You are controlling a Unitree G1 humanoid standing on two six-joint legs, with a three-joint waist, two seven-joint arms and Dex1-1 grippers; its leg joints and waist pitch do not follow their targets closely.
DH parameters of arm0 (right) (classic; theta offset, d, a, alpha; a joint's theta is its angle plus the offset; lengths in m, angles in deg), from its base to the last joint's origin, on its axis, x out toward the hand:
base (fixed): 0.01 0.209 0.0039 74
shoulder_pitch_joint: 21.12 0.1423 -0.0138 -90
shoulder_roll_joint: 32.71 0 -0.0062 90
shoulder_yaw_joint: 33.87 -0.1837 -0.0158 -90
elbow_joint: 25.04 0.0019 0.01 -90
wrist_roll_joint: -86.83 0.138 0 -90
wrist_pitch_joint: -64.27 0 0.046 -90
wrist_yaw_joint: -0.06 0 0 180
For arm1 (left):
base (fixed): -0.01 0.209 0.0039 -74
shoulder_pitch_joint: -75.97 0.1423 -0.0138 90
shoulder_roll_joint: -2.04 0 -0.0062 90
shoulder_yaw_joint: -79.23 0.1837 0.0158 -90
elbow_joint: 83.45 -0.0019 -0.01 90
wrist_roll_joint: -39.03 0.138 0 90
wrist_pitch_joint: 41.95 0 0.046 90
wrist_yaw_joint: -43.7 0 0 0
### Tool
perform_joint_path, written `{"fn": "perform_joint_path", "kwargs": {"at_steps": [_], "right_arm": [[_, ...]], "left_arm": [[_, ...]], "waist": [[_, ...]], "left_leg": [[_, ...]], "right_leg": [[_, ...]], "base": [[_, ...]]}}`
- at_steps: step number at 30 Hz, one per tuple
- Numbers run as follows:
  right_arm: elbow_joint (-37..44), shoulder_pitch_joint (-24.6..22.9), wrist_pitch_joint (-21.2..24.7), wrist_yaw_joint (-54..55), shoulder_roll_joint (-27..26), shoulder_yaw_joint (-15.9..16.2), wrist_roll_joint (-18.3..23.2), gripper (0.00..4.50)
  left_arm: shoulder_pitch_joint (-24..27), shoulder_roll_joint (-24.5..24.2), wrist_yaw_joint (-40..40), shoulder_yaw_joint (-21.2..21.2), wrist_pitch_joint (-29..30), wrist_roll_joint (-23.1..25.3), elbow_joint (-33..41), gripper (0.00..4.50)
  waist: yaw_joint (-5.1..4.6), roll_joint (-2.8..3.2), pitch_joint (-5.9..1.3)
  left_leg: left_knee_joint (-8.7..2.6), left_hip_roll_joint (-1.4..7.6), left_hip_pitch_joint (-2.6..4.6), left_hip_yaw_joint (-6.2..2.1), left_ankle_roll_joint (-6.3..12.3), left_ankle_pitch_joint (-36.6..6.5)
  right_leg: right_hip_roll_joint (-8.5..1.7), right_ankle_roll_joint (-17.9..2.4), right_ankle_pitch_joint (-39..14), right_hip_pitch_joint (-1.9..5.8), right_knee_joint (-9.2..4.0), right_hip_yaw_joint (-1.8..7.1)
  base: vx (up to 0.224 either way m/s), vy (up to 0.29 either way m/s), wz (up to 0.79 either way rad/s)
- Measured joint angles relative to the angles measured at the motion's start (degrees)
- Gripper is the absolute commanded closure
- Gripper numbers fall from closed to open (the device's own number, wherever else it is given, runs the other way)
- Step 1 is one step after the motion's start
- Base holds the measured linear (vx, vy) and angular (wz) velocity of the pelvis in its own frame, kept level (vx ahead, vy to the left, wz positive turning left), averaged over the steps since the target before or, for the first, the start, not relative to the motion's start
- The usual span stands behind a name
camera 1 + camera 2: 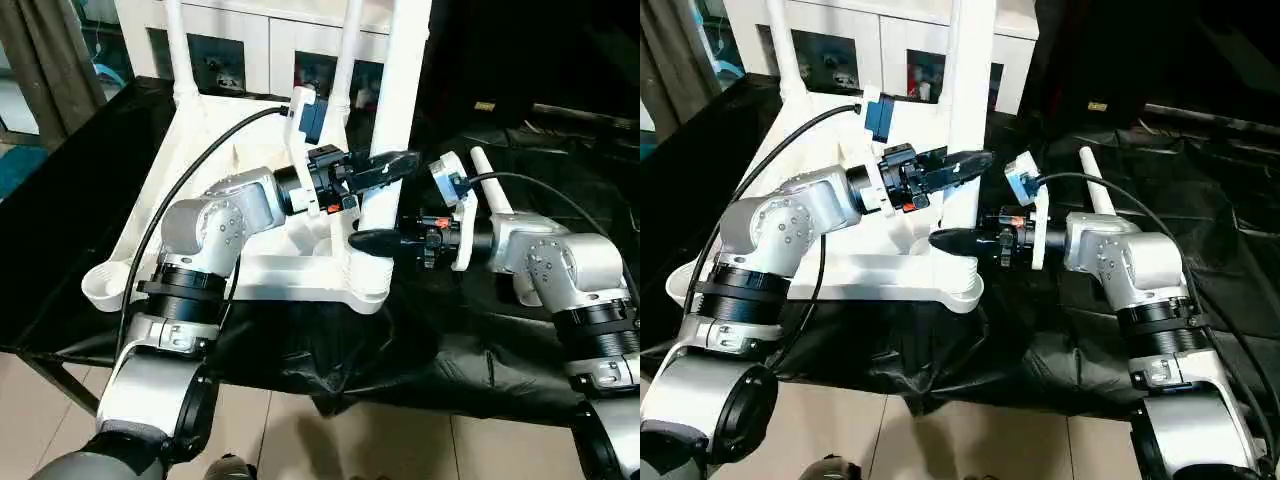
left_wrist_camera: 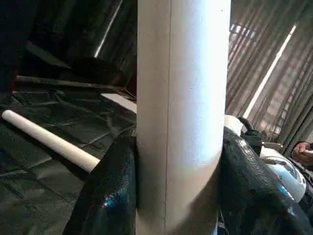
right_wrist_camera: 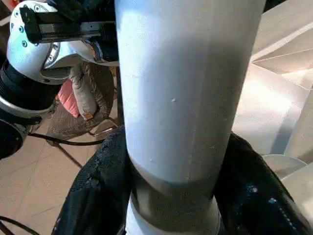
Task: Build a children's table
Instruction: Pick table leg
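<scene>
Your left arm (image 1: 215,225) reaches in from the near left, elbow bent, forearm running across the upturned table top (image 1: 190,190) toward the middle. Its wrist is turned so the left hand (image 1: 385,170) points level to the right, and its 2 fingers (image 2: 105,196) are clamped on either side of the upright leg (image 1: 400,100), a little above the corner socket (image 1: 365,285). That leg stands in the near right socket of the top, which lies ribbed side up on the black-draped tabletop (image 1: 440,350). 2 more legs (image 1: 178,50) rise from the far sockets.

Your right arm (image 1: 550,260) comes in from the near right, forearm level and pointing left. The right hand (image 1: 375,240) sits lower on the same leg, just above the socket, its fingers (image 3: 102,196) closed against both sides of the tube. The 2 hands meet the leg from opposite sides, the left above the right.

A 4th leg (image 1: 492,185) lies loose on the black cloth behind your right wrist. A white cabinet (image 1: 250,40) stands beyond the table.
</scene>
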Motion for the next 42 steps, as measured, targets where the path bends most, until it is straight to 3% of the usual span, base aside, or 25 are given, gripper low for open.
{"fn": "perform_joint_path", "kwargs": {"at_steps": [1, 2, 6, 12, 14, 16, 18, 22, 26, 28, 31, 34, 35, 42], "right_arm": [[-0.1, 0.0, -0.1, 0.4, -0.5, -0.3, 0.0, 2.6], [-0.1, 0.0, -0.2, 0.8, -0.9, -0.6, 0.1, 2.61], [0.0, -0.5, -1.4, 3.1, -3.1, -2.5, 1.0, 2.61], [0.2, -2.4, -2.8, 8.7, -5.0, -5.4, 1.3, 2.61], [0.2, -3.4, -4.9, 11.4, -6.0, -6.5, 0.6, 2.61], [0.0, -4.6, -7.0, 13.9, -6.1, -6.9, -0.8, 2.61], [-0.4, -4.9, -9.2, 16.3, -6.2, -7.0, -2.5, 2.61], [-2.4, -5.0, -16.1, 21.6, -6.7, -7.3, -6.4, 2.62], [-3.8, -5.6, -20.2, 25.0, -6.9, -8.0, -8.5, 2.62], [-4.0, -5.9, -20.8, 25.4, -6.8, -8.2, -8.9, 2.62], [-4.0, -7.0, -21.5, 25.2, -6.8, -8.1, -9.8, 2.62], [-4.1, -7.6, -22.4, 25.2, -6.8, -7.6, -10.1, 2.62], [-4.1, -7.7, -22.6, 25.1, -6.8, -7.5, -10.2, 2.62], [-4.1, -8.2, -22.8, 24.9, -7.4, -6.5, -10.7, 2.62]], "left_arm": [[0.0, 0.1, 0.4, -0.4, 0.0, 0.0, 0.0, 2.06], [0.0, 0.3, 0.7, -0.8, 0.1, -0.2, 0.0, 1.92], [0.2, 1.2, 1.1, -2.2, -0.9, -1.4, 0.0, 1.74], [1.1, 3.4, 2.6, -5.9, -10.8, -1.3, -2.8, 1.64], [0.2, 2.6, 3.7, -8.4, -14.4, -1.2, -5.9, 1.64], [0.1, 0.3, 3.5, -8.1, -17.0, 0.6, -7.6, 1.64], [0.3, -2.8, 1.8, -5.5, -19.6, 4.1, -8.2, 1.64], [5.0, -10.8, -8.6, 7.4, -26.3, 14.9, -8.4, 1.64], [8.0, -14.2, -16.7, 17.9, -32.4, 23.7, -13.0, 1.64], [7.9, -14.6, -17.8, 20.2, -34.7, 26.5, -14.9, 1.64], [6.3, -15.5, -17.3, 23.5, -39.7, 31.8, -20.7, 1.99], [5.4, -15.8, -17.1, 24.4, -41.3, 33.7, -23.7, 2.02], [5.2, -15.7, -17.2, 24.8, -41.3, 34.0, -24.4, 2.3], [3.0, -14.9, -15.3, 25.5, -42.1, 36.5, -28.7, 2.82]], "waist": [[-0.01, 0.0, 0.0], [-0.01, 0.0, 0.0], [0.02, -0.01, -0.01], [0.03, -0.01, -0.01], [-0.1, -0.01, -0.01], [-0.2, -0.01, -0.01], [-0.23, -0.01, -0.01], [-0.33, 0.12, -0.04], [-0.2, 0.2, 0.01], [-0.28, 0.21, 0.01], [-0.62, 0.28, -0.01], [-0.78, 0.31, -0.02], [-0.84, 0.31, -0.02], [-1.17, 0.31, -0.01]], "left_leg": [[0.0, 0.0, 0.0, 0.0, 0.0, 0.0], [0.0, 0.0, 0.0, 0.0, 0.0, 0.0], [0.01, 0.0, 0.0, 0.0, 0.0, 0.0], [0.02, -0.01, -0.02, 0.0, 0.02, 0.0], [0.01, 0.0, 0.0, -0.02, 0.01, 0.0], [0.0, 0.0, 0.0, -0.03, 0.0, 0.0], [0.0, 0.01, -0.01, -0.03, -0.01, 0.0], [-0.03, -0.02, 0.02, 0.01, -0.02, 0.0], [-0.02, -0.03, -0.05, 0.02, -0.02, 0.0], [-0.03, -0.02, -0.03, 0.02, -0.02, 0.0], [-0.06, -0.02, 0.09, 0.01, -0.03, 0.0], [-0.06, -0.02, 0.15, 0.01, -0.04, 0.0], [-0.06, -0.02, 0.17, 0.01, -0.04, 0.0], [-0.06, -0.02, 0.2, 0.0, -0.04, 0.0]], "right_leg": [[0.0, 0.0, 0.0, 0.0, 0.0, 0.0], [0.0, 0.0, 0.0, 0.0, 0.01, 0.0], [0.0, 0.0, 0.0, 0.0, 0.0, 0.0], [0.0, 0.0, 0.0, 0.01, -0.02, 0.0], [0.01, 0.1, 0.0, 0.0, 0.0, -0.01], [0.01, 0.1, 0.0, -0.02, 0.01, -0.01], [0.01, 0.1, 0.0, -0.04, 0.0, 0.0], [0.0, 0.2, 0.0, -0.01, -0.07, 0.06], [0.0, 0.2, 0.0, -0.03, -0.09, 0.06], [0.0, 0.2, 0.0, -0.04, -0.06, 0.06], [0.01, 0.2, 0.0, 0.0, 0.01, 0.06], [0.0, 0.1, 0.0, 0.0, 0.07, 0.07], [0.0, 0.1, 0.1, 0.02, 0.07, 0.07], [0.0, 0.1, 0.1, 0.03, 0.11, 0.07]], "base": [[0.0, 0.0, 0.0], [0.0, 0.0, 0.0], [0.0, 0.0, 0.0], [0.0, 0.0, 0.0], [0.0, 0.0, 0.0], [0.0, 0.0, 0.0], [0.0, 0.0, 0.0], [0.0, 0.0, 0.0], [0.0, 0.0, 0.0], [0.0, 0.0, 0.0], [0.0, 0.0, 0.0], [0.0, 0.0, 0.0], [0.0, 0.0, 0.0], [0.0, 0.0, 0.0]]}}
